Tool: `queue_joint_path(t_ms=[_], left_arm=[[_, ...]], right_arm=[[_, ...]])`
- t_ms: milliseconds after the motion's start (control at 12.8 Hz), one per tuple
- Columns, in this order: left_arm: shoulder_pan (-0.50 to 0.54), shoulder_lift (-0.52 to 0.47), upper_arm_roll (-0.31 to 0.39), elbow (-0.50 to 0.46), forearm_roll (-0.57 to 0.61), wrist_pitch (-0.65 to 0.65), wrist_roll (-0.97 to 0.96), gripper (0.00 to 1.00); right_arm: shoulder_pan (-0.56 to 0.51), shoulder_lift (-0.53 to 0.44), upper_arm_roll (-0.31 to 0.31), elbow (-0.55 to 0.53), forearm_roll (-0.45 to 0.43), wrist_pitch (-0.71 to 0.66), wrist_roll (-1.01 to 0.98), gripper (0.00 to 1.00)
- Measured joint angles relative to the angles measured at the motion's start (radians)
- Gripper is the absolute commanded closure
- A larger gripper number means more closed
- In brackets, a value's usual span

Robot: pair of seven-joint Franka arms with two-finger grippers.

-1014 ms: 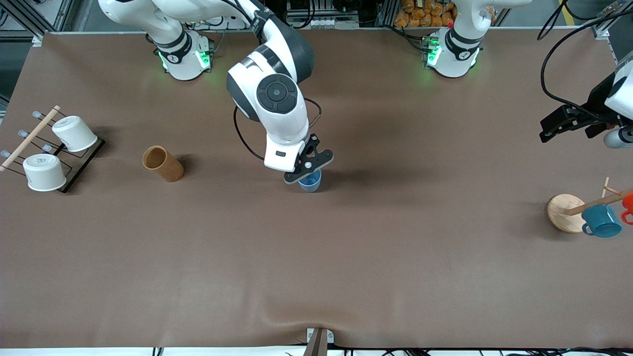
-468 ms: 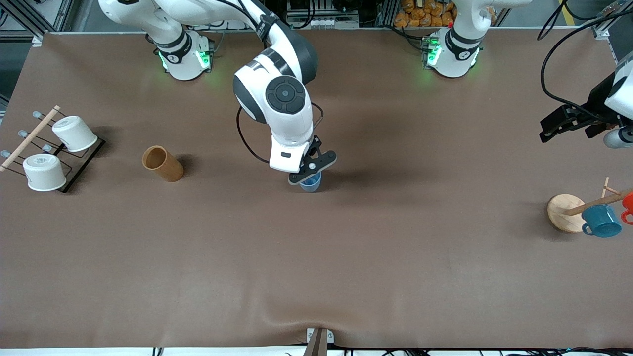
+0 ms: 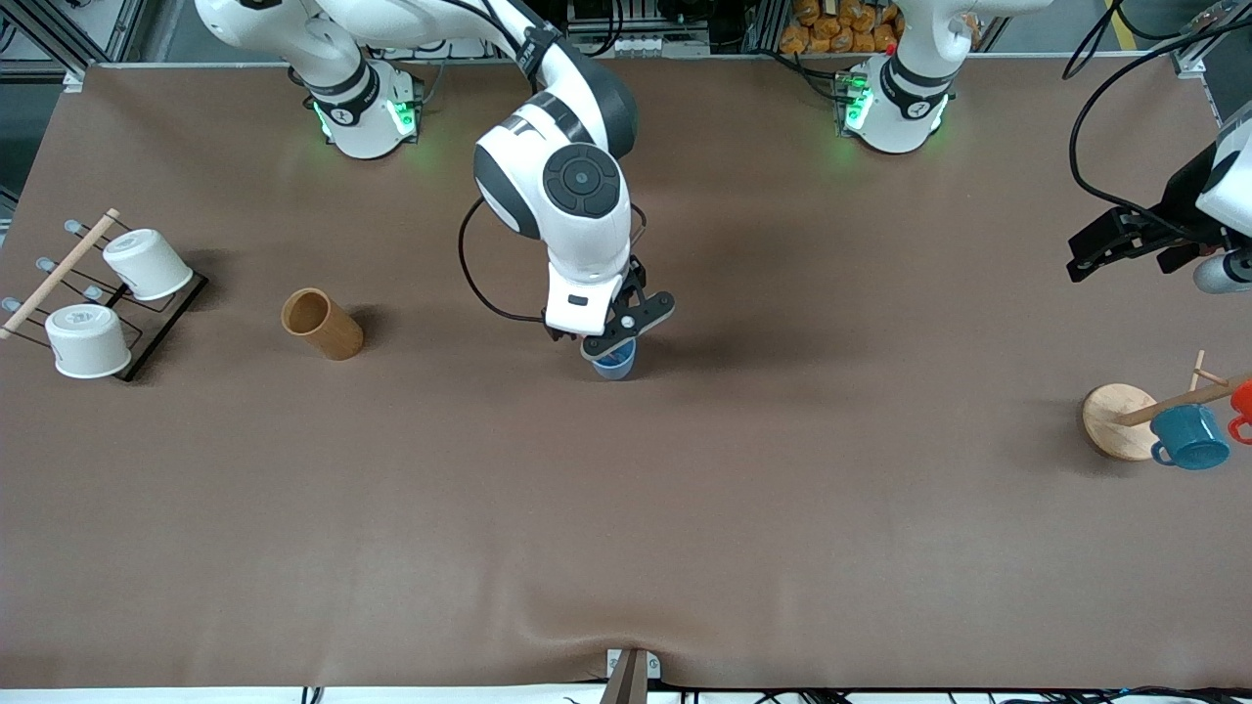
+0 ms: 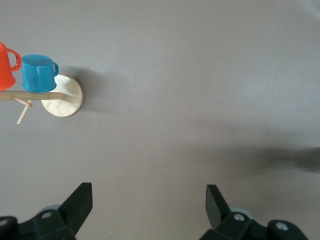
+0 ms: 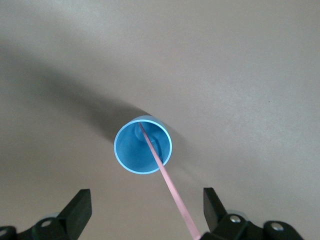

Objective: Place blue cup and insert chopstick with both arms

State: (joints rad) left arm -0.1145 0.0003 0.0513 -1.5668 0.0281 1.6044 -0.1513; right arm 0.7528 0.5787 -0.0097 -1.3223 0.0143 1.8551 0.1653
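The right gripper hangs directly over the blue cup, fingers spread, holding nothing. The chopstick leans inside the cup, tilted toward this gripper. The left gripper waits wide open and empty near the left arm's end of the table.

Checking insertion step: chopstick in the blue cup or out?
In. In the right wrist view the chopstick leans across the rim of the upright blue cup, lower tip inside, under the open right hand.

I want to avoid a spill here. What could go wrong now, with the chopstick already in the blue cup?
The chopstick leans on the blue cup's rim, and the open right gripper sits just above; lifting off could snag the stick and tip the cup. The left gripper waits open, away over bare table.
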Motion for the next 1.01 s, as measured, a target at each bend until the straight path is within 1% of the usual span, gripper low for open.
queue_joint_path(t_ms=[312, 468, 624, 1014], left_arm=[[0.0, 0.0, 0.002, 0.001, 0.0, 0.0, 0.0, 0.0], [0.001, -0.001, 0.003, 0.002, 0.0, 0.0, 0.0, 0.0], [0.001, -0.003, 0.003, 0.002, 0.0, -0.001, 0.001, 0.0], [0.001, -0.004, 0.003, 0.002, 0.0, -0.01, 0.002, 0.0]], right_arm=[[-0.001, -0.004, -0.012, 0.006, 0.0, 0.002, 0.003, 0.0], [-0.03, -0.03, -0.031, 0.014, -0.002, -0.011, 0.015, 0.0], [-0.113, -0.08, -0.039, 0.02, -0.003, -0.078, 0.016, 0.0], [-0.364, -0.218, -0.051, 0.004, -0.005, -0.177, -0.015, 0.0]])
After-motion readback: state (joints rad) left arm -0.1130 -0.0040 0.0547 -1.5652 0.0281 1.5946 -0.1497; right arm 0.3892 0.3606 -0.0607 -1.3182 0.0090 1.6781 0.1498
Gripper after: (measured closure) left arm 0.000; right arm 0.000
